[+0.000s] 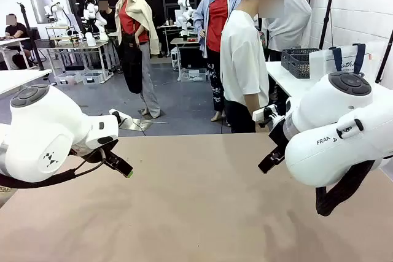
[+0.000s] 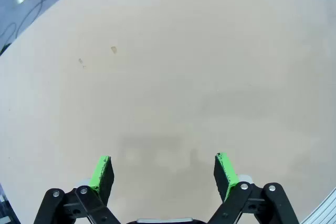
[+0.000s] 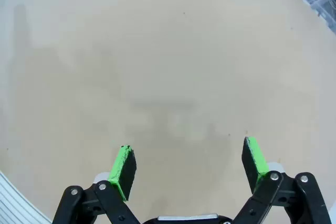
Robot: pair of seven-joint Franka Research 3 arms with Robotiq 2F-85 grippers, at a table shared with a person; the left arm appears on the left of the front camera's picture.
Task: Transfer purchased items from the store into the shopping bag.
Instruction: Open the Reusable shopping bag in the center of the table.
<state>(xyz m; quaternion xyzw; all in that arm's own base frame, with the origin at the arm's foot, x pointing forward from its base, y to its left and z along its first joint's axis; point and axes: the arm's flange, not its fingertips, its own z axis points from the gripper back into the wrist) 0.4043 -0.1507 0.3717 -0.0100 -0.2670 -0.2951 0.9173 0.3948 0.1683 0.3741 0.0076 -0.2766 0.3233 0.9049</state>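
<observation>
One tan table (image 1: 196, 213) lies in front; basket (image 1: 298, 63) and bag (image 1: 328, 64) top a white counter (image 1: 287, 83).

Front camera looks across the table (image 1: 196, 213); wrist cameras face it, seemingly close.

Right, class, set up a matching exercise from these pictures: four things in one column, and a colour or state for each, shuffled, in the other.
Column one:
1. left gripper
2. basket
3. bag
4. person

Column two:
A. white, navy handles
B. standing, in a T-shirt
C. open, green pads
D. dark, lattice sides

Pairs: 1-C, 2-D, 3-A, 4-B
</observation>
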